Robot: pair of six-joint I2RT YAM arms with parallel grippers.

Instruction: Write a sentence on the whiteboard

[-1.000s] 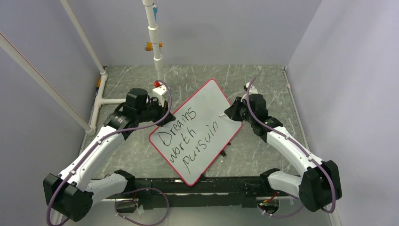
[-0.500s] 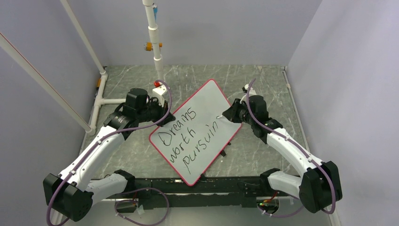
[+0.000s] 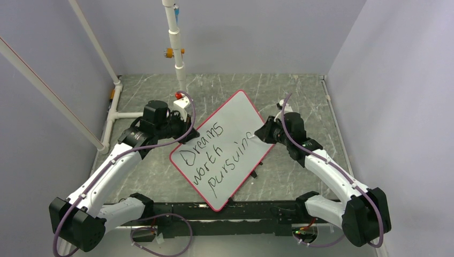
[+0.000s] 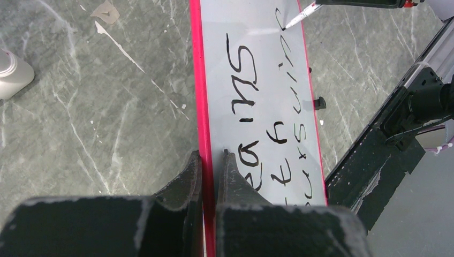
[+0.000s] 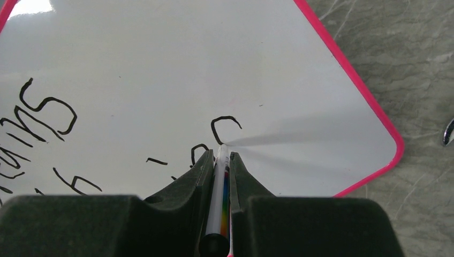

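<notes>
Left gripper (image 4: 210, 156) pinches the thin red rim of the glossy whiteboard (image 3: 239, 113); right gripper (image 5: 218, 157) squeezes a slim marker (image 5: 219, 182), tip touching it.

The left arm (image 3: 101, 184) and right arm (image 3: 332, 174) are mounted on a black base bar (image 3: 257, 214). Nearest the bar are blocky black housings, and farther from it long white shells broken by black joints. A thin purple cable (image 3: 193, 119) trails loosely along each arm. The left gripper (image 4: 211, 155) and right gripper (image 5: 222, 155) have matte black, wedge-shaped fingers (image 5: 193, 182) on blocks with scuffed, whitish edges.
</notes>
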